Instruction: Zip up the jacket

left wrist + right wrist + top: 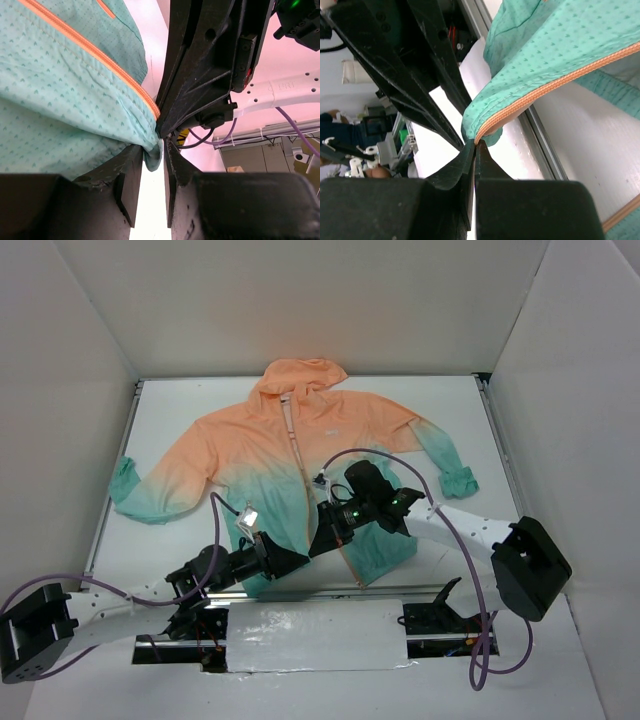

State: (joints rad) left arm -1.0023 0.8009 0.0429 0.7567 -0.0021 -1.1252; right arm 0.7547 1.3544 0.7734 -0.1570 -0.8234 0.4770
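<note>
The jacket lies flat on the white table, peach hood at the far side and teal hem near the arms. My right gripper is shut on the hem at the bottom end of the orange zipper and holds it a little above the table. My left gripper is right beside it. Its jaws stand apart, with a teal hem corner hanging between the fingertips. The teal fabric drapes over its left finger. The zipper is open; the hem end is hidden by the grippers.
White enclosure walls stand on three sides. A metal rail runs along the table's edge under the hem. A white padded strip covers the near edge between the arm bases. Purple cables loop over the jacket's right side.
</note>
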